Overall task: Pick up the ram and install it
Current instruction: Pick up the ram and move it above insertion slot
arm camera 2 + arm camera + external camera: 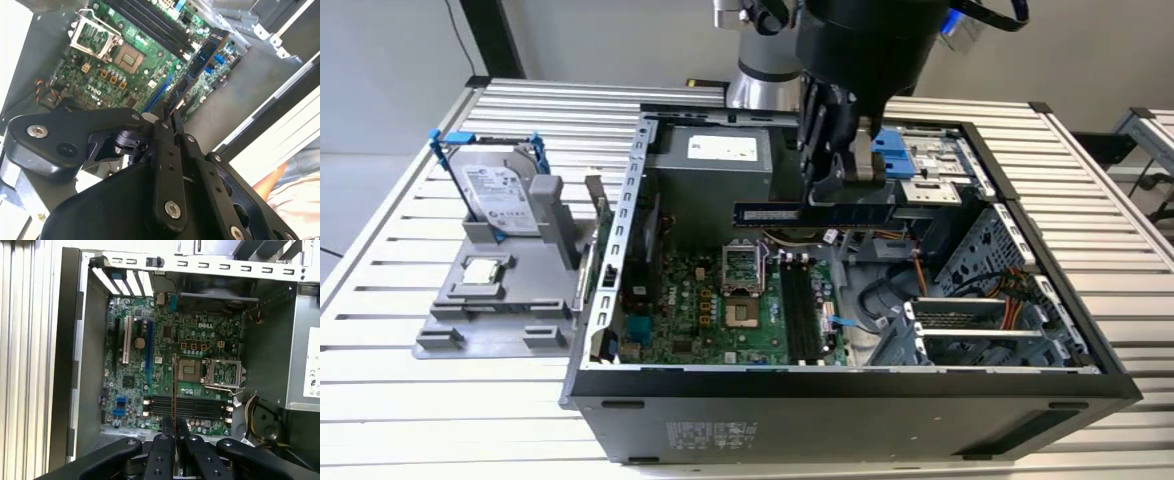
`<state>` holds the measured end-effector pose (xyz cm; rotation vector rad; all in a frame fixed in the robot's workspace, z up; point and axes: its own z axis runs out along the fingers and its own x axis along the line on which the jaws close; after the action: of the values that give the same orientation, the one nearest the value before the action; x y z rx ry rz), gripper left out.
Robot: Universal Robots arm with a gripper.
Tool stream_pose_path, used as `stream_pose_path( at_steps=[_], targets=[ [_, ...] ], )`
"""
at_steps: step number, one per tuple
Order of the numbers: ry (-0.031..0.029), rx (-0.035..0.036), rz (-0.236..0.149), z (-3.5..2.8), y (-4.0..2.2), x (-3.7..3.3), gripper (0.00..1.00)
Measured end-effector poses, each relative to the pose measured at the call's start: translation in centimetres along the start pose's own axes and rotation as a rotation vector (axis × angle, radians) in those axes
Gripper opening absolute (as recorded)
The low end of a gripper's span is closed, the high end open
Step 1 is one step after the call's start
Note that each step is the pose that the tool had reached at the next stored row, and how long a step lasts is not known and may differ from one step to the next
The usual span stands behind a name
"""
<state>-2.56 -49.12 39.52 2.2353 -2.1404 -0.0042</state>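
My gripper [849,190] hangs above the open computer case [854,410], shut on the ram [817,212]. The ram is a long dark blue stick held level above the motherboard [700,300], apart from it. In the second wrist view the ram [201,56] sticks out from between the black fingers [163,125] of the gripper [168,111], its chips and label showing. The first wrist view shows the ram [174,385] edge-on as a thin line rising from the gripper [174,424], crossing over the black memory slots [192,407]. Those slots [798,300] lie below and nearer the case front than the ram.
A silver hard drive with blue rails [498,193] stands in a grey fixture [487,300] at the exterior view's left, on the slatted metal table [400,250]. In the case are the CPU socket [744,268], power supply [720,160], drive cage [987,330] and cables [881,295].
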Motion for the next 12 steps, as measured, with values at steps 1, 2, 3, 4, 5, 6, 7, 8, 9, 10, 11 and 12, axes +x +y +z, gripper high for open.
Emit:
stream_pose_path(
  at_steps=[1,2,3,4,5,6,7,8,9,10,11,12],
  targets=[
    [0.0,0.0,0.0,-0.01,-0.3,0.01,0.0],
    [-0.0001,0.0,0.0,-0.02,-0.6,0.03,0.0],
    [0.0,-0.0001,0.0,-0.03,-0.9,0.04,0.0],
    [0.0,-0.0001,0.0,-0.04,-1.19,0.06,0.0],
    [0.0,-0.0001,0.0,-0.05,-1.45,0.06,0.0],
    [0.0,-0.0001,0.0,-0.06,-1.67,0.07,0.0],
    [0.0,-0.0001,0.0,-0.06,-1.9,0.08,0.0],
    [0.0,-0.0001,0.0,-0.07,-2.11,0.09,0.0],
    [-0.0001,-0.0001,0.0,-0.08,-2.26,0.1,0.0],
    [0.0,-0.0001,0.0,-0.08,-2.27,0.1,0.0],
    [0.0,-0.0001,0.0,-0.08,-2.27,0.1,0.0],
    [0.0,-0.0001,0.0,-0.08,-2.27,0.1,0.0]
  ],
)
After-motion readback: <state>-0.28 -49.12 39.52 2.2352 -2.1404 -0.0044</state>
